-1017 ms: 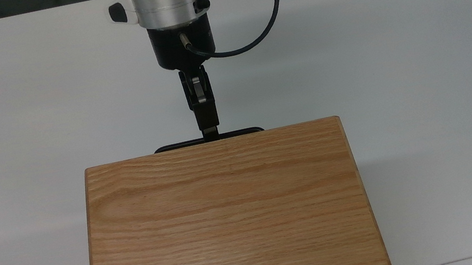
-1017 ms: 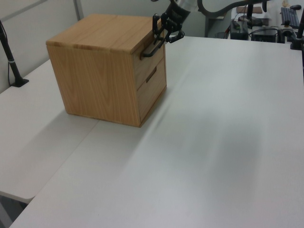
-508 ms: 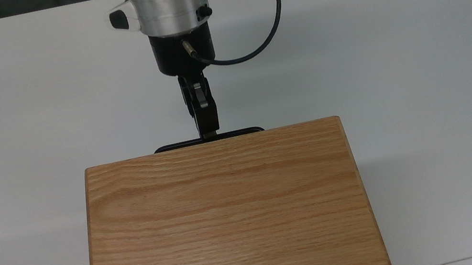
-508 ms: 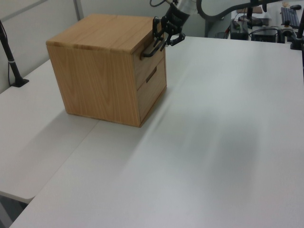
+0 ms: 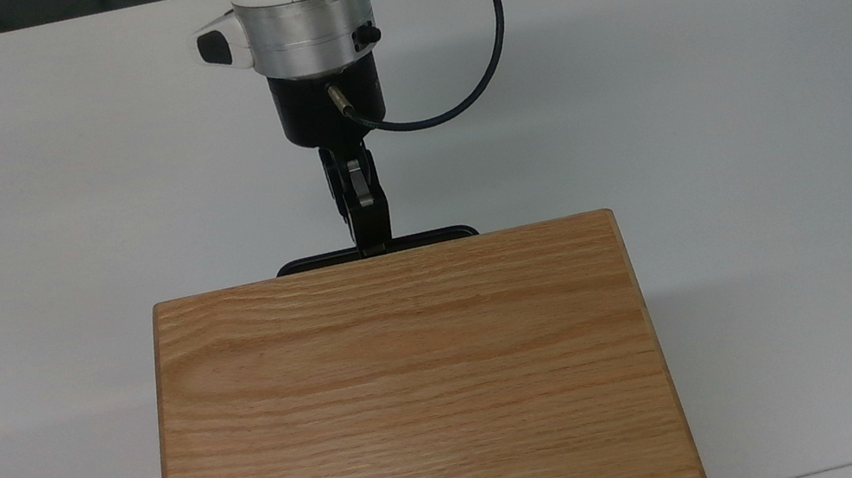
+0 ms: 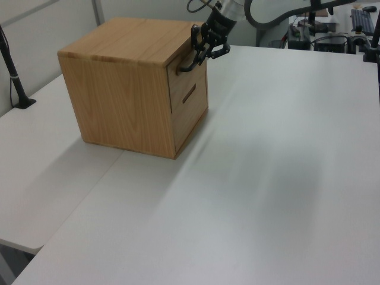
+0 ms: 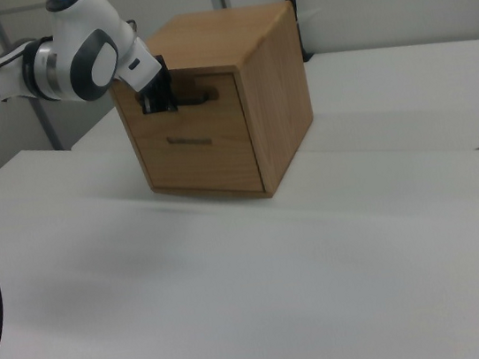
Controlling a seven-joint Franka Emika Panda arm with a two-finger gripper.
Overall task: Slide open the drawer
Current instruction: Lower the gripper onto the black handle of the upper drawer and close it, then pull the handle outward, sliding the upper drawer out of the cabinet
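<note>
Drawer (image 6: 189, 70) of grained oak, thin black bar handle (image 5: 376, 248) at claw (image 5: 372, 240).

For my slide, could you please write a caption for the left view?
Gripper at the black handle of the upper drawer in an oak cabinet.

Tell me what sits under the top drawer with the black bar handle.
A second oak drawer front with a recessed slot pull, then the white table. Both drawers' insides are hidden.

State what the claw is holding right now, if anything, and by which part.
The claw grips the top drawer of the oak cabinet by its black bar handle, about mid-length as the top view shows.
</note>
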